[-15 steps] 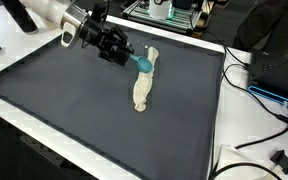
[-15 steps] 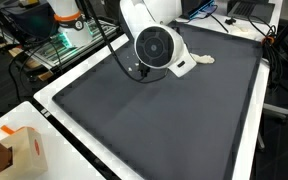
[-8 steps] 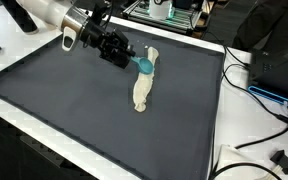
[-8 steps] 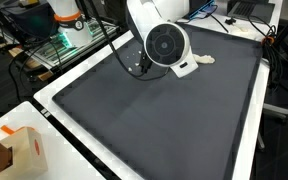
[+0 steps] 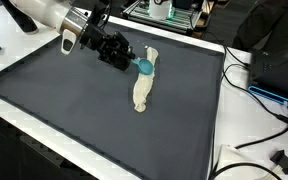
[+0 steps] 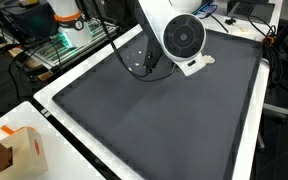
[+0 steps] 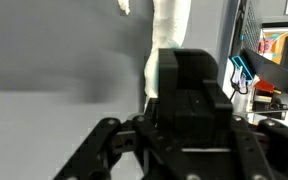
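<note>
While the cream cloth strip [image 5: 140, 92] is lying stretched out on the dark mat [image 5: 64, 110], nothing about it is looking lifted or folded; its whole length is resting flat toward the far side of the mat, apart from the white border; judging from that, the handling is sitting at the contact stage, with the cloth not yet raised off the mat; the gripper [image 5: 131, 59] is hanging low over the cloth's far end, tilted down toward it; a small teal piece [image 5: 143, 65] is showing right at the fingertips and is touching or overlapping that end of the cloth; it is looking pinched, but the fingers are too small here to be sure; in the wrist view the black housing [image 7: 189, 100] is blocking the fingertips, with only the cloth running up past it, so I am not able to tell whether the jaws are spread or pressed together; in an exterior view the round wrist flange [image 6: 184, 35] is covering most of the cloth, leaving one tip poking out beside it; a cardboard box [image 6: 19, 150] is sitting off the mat, and cables [image 5: 259, 95] are trailing beside it, both well apart from the gripper
</note>
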Robot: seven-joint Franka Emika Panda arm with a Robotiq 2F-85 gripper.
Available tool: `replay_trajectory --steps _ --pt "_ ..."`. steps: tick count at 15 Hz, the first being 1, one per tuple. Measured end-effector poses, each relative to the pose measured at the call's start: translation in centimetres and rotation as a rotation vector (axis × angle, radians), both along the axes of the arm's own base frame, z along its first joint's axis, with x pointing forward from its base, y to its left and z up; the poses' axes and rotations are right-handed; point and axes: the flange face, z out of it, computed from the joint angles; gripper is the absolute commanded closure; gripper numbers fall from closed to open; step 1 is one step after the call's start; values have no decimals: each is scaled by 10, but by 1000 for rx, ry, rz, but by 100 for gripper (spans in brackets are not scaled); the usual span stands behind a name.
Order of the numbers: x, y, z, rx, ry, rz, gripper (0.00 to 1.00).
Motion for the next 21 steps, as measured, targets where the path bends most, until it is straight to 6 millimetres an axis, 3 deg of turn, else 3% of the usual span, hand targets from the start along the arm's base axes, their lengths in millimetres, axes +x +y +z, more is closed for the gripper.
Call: replay_trajectory --steps 21 --pt "5 2 -6 67 -20 65 75"
